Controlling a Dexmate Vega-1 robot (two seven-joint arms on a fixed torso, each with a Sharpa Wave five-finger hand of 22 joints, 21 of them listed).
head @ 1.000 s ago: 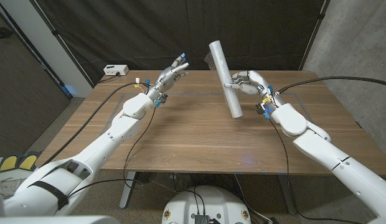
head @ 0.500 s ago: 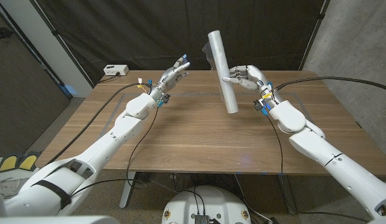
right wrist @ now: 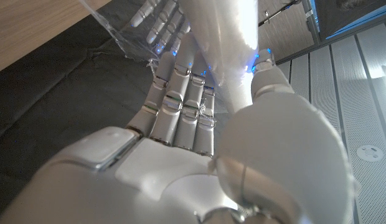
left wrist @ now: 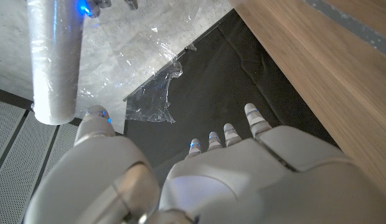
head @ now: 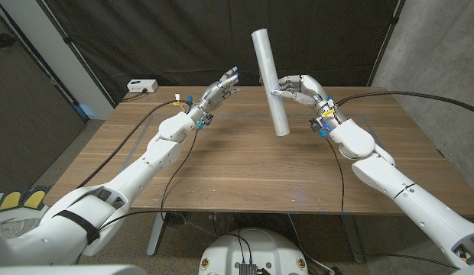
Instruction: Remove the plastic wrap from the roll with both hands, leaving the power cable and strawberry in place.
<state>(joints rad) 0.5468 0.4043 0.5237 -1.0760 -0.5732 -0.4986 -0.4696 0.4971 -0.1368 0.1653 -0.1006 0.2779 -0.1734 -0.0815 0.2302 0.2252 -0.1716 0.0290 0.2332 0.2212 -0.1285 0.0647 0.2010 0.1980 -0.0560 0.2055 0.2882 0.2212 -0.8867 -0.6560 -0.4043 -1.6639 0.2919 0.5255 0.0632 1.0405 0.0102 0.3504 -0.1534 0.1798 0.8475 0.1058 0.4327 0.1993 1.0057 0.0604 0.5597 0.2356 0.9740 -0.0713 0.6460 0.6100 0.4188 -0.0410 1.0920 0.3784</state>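
R hand grips the roll about mid-length, fingers wrapped round one side and thumb on the other; R wrist view shows this grip up close, hand closed on the tube. Roll is held well above the table, near upright, top end tilted a bit toward the robot's L, lower end hanging free over the far part of the tabletop. Judgement: held high and steep so the loose film hangs clear of the wood and faces the other hand.

L hand is raised beside the roll, apart from it, fingers extended and slightly spread, holding nothing. L wrist view: palm side of the hand w/ fingertips pointing toward a loose flap of plastic wrap trailing off the roll; flap is crinkled, ragged at the edge, not touched by the fingers. Can't tell if the thumb tip contacts the roll end, looks very near.

Judgement: step in hand = L hand reaching for the free edge; pull-off not yet begun. Risk: thin film, easy to miss or tear.

White box w/ cable sits at far L table corner. Strawberry not identifiable.
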